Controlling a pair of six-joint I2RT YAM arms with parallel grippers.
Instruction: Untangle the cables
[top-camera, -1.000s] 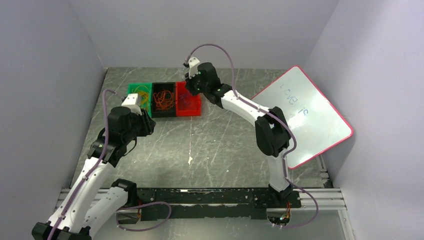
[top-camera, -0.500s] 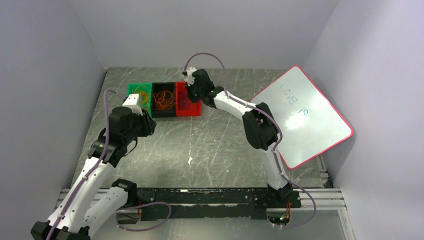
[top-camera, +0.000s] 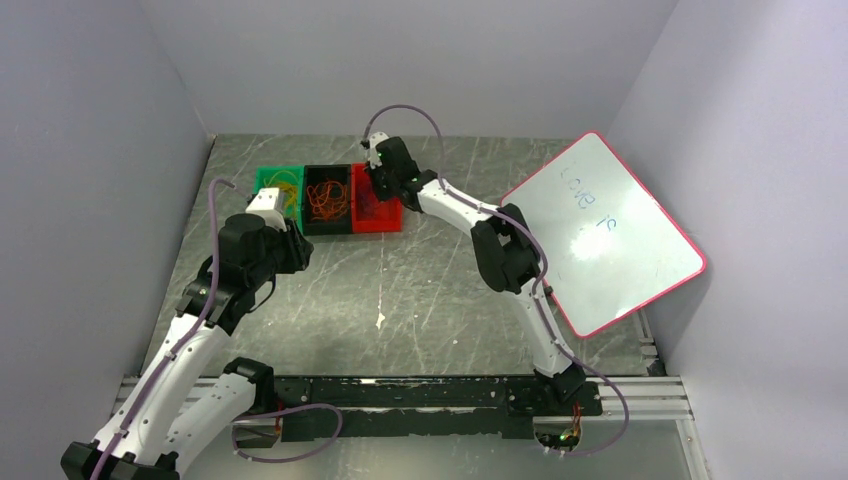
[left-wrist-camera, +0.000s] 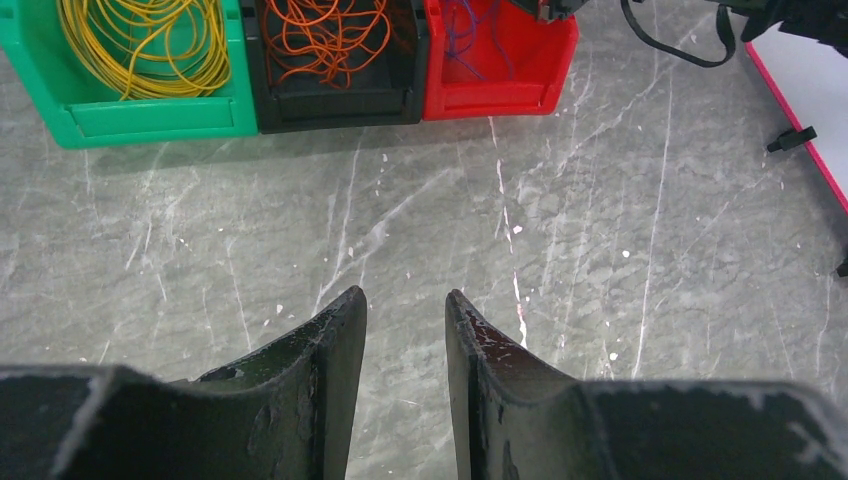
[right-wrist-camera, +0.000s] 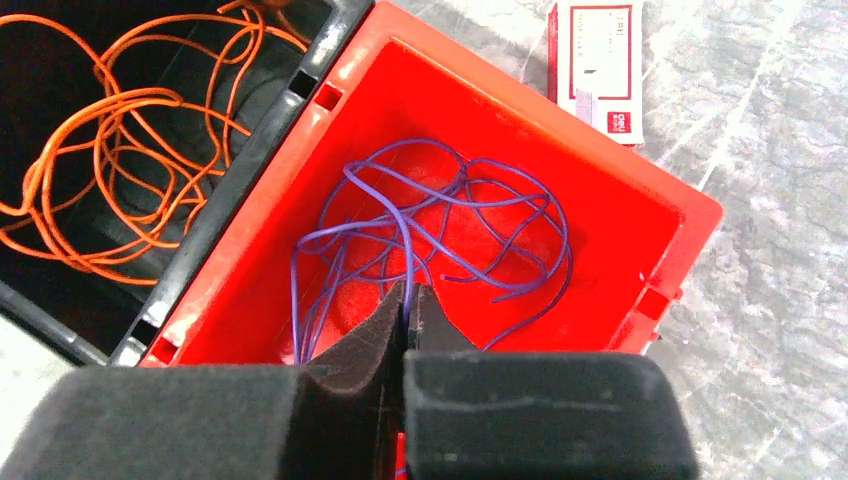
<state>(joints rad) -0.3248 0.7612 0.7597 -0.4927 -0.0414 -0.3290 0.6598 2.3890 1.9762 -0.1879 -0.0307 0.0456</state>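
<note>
- Probably depositing: right gripper (right-wrist-camera: 408, 297) clamped on purple cable (right-wrist-camera: 407, 260) over red bin (right-wrist-camera: 620, 200).
- Left gripper (left-wrist-camera: 405, 302) parted, empty.
- Next: opening jaws, lifting clear.

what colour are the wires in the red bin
Purple. The wires in the red bin show best in the right wrist view.

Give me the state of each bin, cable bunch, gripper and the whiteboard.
green bin, upright, one colour inside.
yellow cables, coiled in the green bin.
black bin, upright, one colour inside.
orange cables, looped loosely in the black bin.
red bin, upright, right gripper reaching in.
purple cables, tangled in the red bin, one strand pinched.
left gripper, open, empty.
right gripper, shut on the purple cables.
whiteboard, faint writing on it.
</note>
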